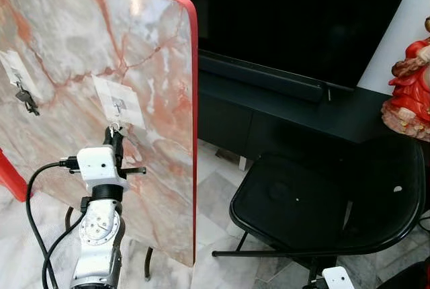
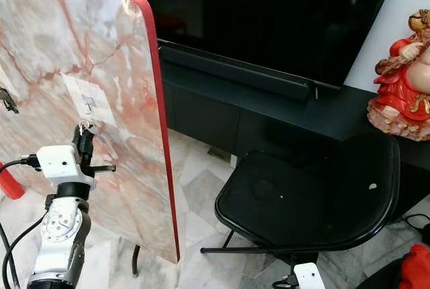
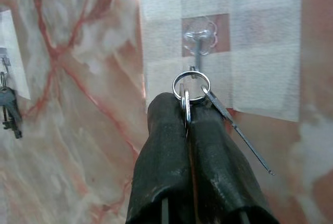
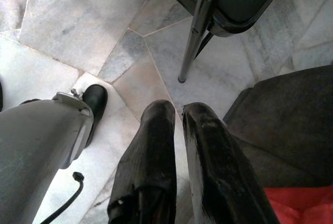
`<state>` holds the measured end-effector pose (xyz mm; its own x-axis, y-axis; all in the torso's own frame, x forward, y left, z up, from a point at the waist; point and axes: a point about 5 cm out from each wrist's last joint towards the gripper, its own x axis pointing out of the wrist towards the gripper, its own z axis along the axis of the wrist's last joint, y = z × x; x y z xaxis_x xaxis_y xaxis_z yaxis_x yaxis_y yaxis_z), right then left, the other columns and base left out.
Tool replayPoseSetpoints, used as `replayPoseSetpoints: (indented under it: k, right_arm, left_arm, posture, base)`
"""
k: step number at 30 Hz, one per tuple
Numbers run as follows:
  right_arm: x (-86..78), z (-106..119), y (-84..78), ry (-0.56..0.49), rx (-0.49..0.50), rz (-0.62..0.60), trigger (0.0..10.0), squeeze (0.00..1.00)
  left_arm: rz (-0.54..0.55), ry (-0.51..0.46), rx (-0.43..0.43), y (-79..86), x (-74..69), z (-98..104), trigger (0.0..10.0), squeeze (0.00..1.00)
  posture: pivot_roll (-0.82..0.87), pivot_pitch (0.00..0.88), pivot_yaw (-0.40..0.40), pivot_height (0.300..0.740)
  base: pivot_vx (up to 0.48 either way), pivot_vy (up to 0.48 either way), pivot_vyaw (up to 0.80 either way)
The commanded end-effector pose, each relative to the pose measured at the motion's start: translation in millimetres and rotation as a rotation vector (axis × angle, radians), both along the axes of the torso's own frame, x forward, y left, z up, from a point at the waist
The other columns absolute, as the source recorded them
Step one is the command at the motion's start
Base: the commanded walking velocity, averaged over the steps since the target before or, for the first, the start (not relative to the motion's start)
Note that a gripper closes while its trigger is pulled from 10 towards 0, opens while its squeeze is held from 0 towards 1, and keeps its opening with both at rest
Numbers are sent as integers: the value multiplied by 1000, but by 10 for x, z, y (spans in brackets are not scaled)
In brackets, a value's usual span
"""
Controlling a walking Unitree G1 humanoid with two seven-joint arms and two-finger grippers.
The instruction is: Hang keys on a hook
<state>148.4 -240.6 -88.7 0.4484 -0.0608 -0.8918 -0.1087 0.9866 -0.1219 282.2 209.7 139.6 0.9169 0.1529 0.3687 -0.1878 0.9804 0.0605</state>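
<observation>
Although the marble board [image 1: 87, 47] stands upright with the left gripper [image 1: 115, 136] raised against it, its jaws pinching the keys [image 3: 186, 104], the ring [image 3: 191, 86] is still short of the hook [image 3: 196, 57]'s lower tip at 6 o'clock, so I judge that letting go too soon, or a slight sideways drift, could drop them. The left wrist view shows ring and hook not yet touching, too small in the head views, which instead show the chair [image 1: 322, 201] at 3 o'clock; the right gripper [image 4: 179, 114] hangs idle, fingers slightly apart.

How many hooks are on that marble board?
2: one hook just above the left gripper and its key ring, another further left, already holding keys.
</observation>
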Motion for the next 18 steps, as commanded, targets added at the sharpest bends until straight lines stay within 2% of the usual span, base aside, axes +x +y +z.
replayPoseSetpoints:
  k: [1,7,18]
  right_arm:
    - [5,15,-50,2,-15,5,10000,0]
    - [11,17,-47,3,-16,12,10000,0]
    - [14,17,-46,5,-21,17,10000,0]
  left_arm:
    - [10,-6,-3,22,20,40,10000,0]
    - [24,3,-1,86,63,74,10000,0]
    - [12,23,3,70,121,84,10000,0]
  posture:
    - [58,0,-73,740]
    - [59,0,-75,740]
    - [57,0,-71,740]
  base:
    - [0,0,0]
    - [0,0,0]
    - [0,0,0]
